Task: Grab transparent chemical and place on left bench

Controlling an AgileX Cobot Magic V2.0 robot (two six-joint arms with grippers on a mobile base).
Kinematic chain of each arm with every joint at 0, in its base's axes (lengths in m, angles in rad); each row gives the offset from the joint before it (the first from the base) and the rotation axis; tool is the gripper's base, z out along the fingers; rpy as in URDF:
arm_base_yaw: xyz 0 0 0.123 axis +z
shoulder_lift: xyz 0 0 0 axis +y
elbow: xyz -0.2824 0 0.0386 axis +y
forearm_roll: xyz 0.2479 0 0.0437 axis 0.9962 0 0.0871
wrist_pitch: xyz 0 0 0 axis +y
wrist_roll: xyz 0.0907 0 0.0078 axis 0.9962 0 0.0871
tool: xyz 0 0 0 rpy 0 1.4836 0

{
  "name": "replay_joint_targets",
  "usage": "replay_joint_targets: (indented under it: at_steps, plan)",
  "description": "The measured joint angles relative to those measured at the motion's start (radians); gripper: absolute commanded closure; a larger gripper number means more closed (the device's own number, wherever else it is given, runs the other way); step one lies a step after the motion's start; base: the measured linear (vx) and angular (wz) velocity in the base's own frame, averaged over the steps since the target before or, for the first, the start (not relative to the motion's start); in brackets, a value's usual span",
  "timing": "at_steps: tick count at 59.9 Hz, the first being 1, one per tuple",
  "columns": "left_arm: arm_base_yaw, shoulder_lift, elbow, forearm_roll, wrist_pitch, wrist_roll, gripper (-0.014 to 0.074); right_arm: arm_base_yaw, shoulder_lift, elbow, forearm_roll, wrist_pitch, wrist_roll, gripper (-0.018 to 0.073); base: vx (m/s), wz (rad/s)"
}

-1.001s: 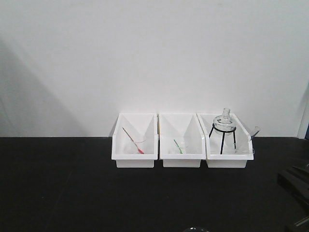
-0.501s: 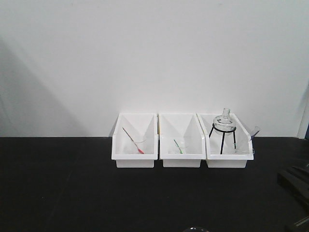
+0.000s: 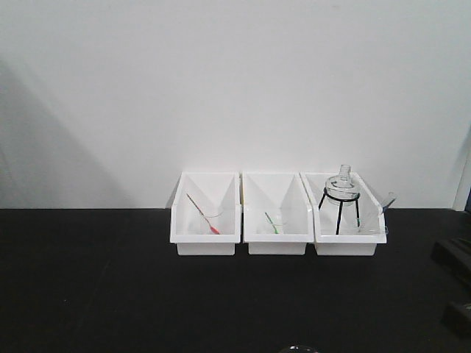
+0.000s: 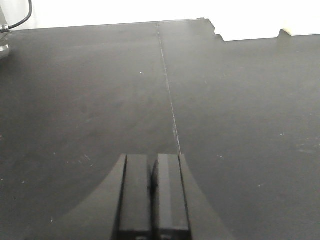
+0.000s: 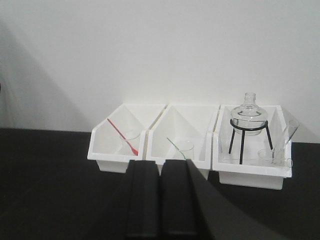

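Nearest, the left gripper (image 4: 153, 192) hangs over the bare black bench (image 4: 225, 125), jaws pressed together on nothing. The right gripper (image 5: 160, 200) is likewise closed and empty, facing three white bins (image 5: 175, 142). Farther off, the transparent chemical (image 5: 289, 132) leans in the rightmost bin beside a tripod with flask (image 5: 248, 125). Since earlier, the dark arm at the front view's right edge has drawn back.

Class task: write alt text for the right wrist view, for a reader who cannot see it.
Three white bins stand in a row on a black bench against a white wall. The left holds a red pipette, the middle a green one, the right a glass flask on a black tripod. The right tool, shut, fills the foreground.
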Motion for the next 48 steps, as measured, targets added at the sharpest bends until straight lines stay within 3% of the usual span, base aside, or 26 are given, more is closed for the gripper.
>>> replay_joint_targets:
  at_steps: [9,34,48]
  plan:
    - [0.0,0.0,0.0,0.0,0.0,0.0,0.06,0.0,0.0,0.0,0.074,0.013,0.0,0.0564,0.0,0.0]
    - [0.0,0.0,0.0,0.0,0.0,0.0,0.06,0.0,0.0,0.0,0.083,0.021,-0.005,0.0564,0.0,0.0]
    - [0.0,0.0,0.0,0.0,0.0,0.0,0.06,0.0,0.0,0.0,0.152,0.024,-0.118,0.0564,0.0,0.0]
